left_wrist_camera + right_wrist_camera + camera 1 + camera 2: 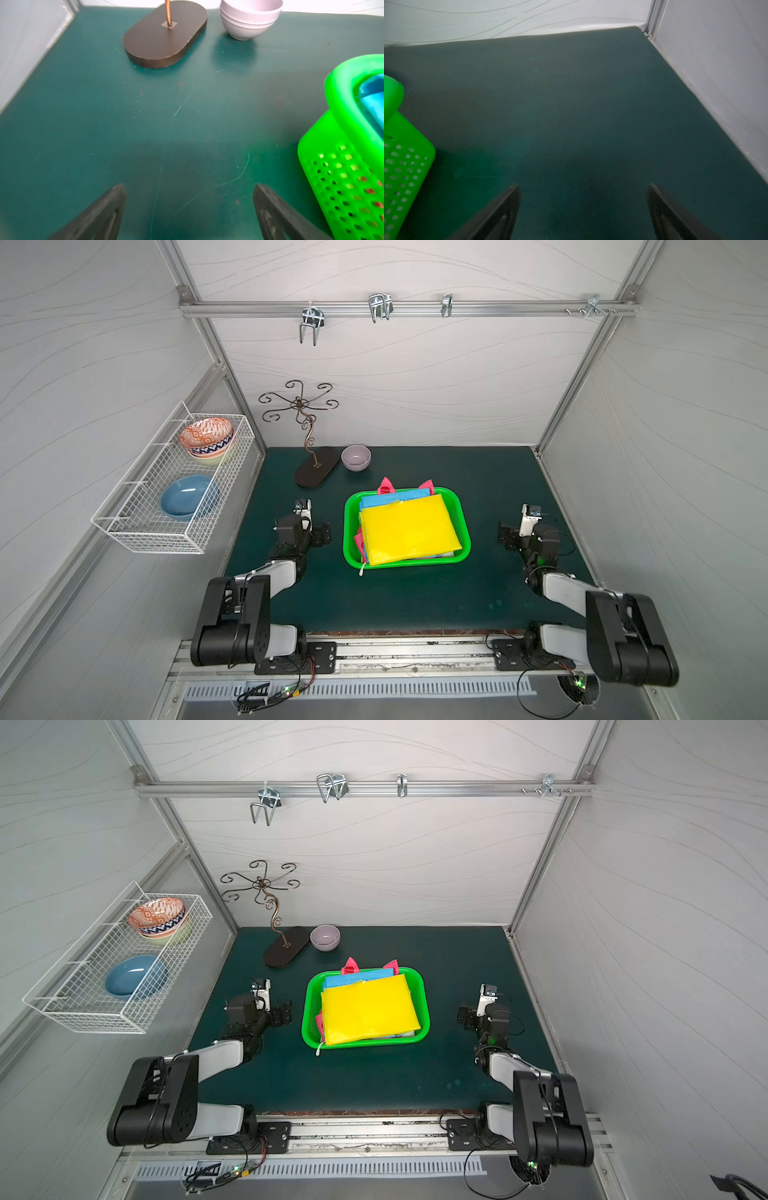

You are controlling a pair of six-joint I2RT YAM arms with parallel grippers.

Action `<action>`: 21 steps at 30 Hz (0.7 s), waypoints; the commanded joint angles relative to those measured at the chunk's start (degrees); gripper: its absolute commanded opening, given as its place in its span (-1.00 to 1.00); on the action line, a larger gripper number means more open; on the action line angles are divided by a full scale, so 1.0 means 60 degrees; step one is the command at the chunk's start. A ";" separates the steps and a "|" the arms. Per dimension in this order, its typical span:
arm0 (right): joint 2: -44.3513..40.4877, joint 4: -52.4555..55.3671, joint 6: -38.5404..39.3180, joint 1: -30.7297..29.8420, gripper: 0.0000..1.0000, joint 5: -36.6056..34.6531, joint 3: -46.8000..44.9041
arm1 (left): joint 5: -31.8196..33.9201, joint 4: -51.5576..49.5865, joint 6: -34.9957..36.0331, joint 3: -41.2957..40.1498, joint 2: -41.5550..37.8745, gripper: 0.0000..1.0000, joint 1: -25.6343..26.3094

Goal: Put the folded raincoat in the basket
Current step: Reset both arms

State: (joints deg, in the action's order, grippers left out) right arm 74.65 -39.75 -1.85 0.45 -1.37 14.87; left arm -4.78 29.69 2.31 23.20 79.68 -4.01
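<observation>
We find the left gripper (pixel 190 187) and right gripper (pixel 584 186) spread and empty, the basket (pixel 348 531) between them. The yellow folded raincoat (pixel 409 529) lies topmost inside it. Placement looks complete, so we should next lift both arms away without snagging the rim.

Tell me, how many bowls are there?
At least 5: a stack of at least 3 with a patterned orange bowl on top at the far end of the wire rack, a blue bowl nearer in that rack, and a lilac bowl on the mat by the stand base. More may be nested under the orange one.

The raincoat (pixel 409 533) is yellow, the basket (pixel 349 526) bright green.
</observation>
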 commanded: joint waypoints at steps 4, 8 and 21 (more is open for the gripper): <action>0.2867 -0.3591 0.0345 -0.0620 0.98 0.1056 0.0648 | -0.0396 0.3487 -0.0546 -0.0152 0.1394 1.00 -0.0097; 0.2588 -0.0939 0.0498 -0.0358 0.98 0.2117 0.1821 | -0.0056 0.3875 -0.0527 -0.0190 0.1644 1.00 -0.0007; 0.2575 -0.0610 0.0528 -0.0704 0.98 0.1059 0.1923 | 0.0384 0.3016 -0.0720 0.0133 0.1500 1.00 0.0013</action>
State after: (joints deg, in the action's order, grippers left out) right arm 90.83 -44.40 0.93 -3.64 5.98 25.67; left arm -3.46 46.52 -1.63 22.17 88.90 -4.21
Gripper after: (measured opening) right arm 0.990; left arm 0.998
